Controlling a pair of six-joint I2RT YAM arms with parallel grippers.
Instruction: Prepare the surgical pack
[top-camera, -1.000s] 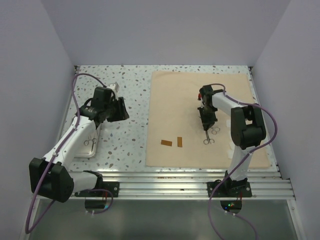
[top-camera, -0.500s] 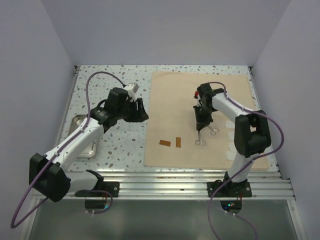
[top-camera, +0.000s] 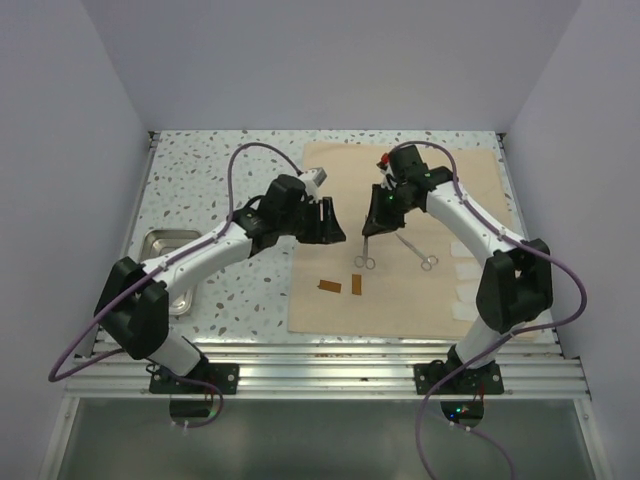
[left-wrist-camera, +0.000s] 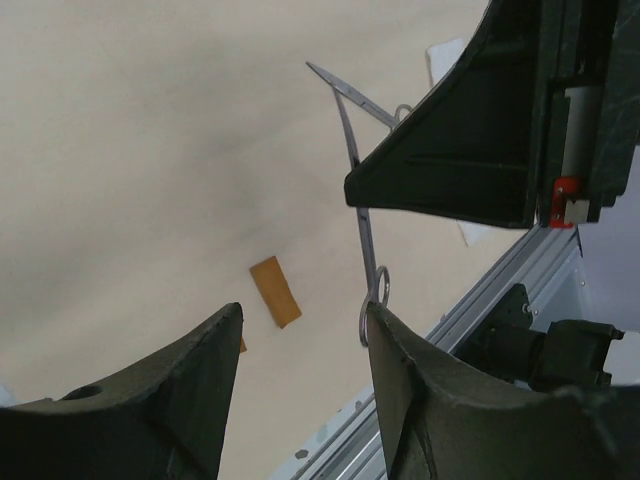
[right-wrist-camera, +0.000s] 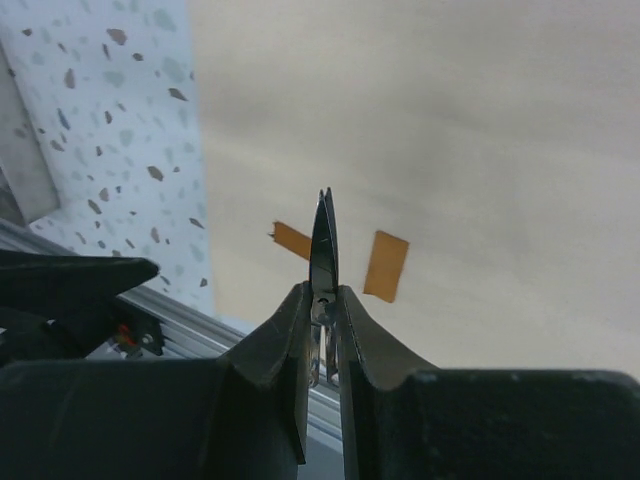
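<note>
The tan cloth (top-camera: 400, 300) lies flat on the right half of the table. My right gripper (top-camera: 376, 220) (right-wrist-camera: 322, 295) is shut on a pair of steel scissors (top-camera: 366, 250) (right-wrist-camera: 322, 245). They hang above the cloth with the ring handles lowest. My left gripper (top-camera: 334, 230) (left-wrist-camera: 303, 312) hovers open over the cloth's left edge, close beside the scissors (left-wrist-camera: 360, 215), with nothing between its fingers. A second thin instrument (top-camera: 418, 250) lies on the cloth. Two brown strips (top-camera: 331, 287) (top-camera: 359, 284) sit near its front. White gauze pads (top-camera: 466, 270) lie at its right side. The steel tray (top-camera: 160, 240) stands at the left.
The speckled tabletop (top-camera: 220, 170) is bounded by purple walls at the back and both sides. A ridged aluminium rail (top-camera: 330, 360) runs along the near edge, with both arm bases on it. The left arm's purple cable (top-camera: 240, 165) loops above the table.
My left arm has swung right, from over the tray to the cloth's left edge. My right gripper has carried the scissors left and back, towards the left gripper.
</note>
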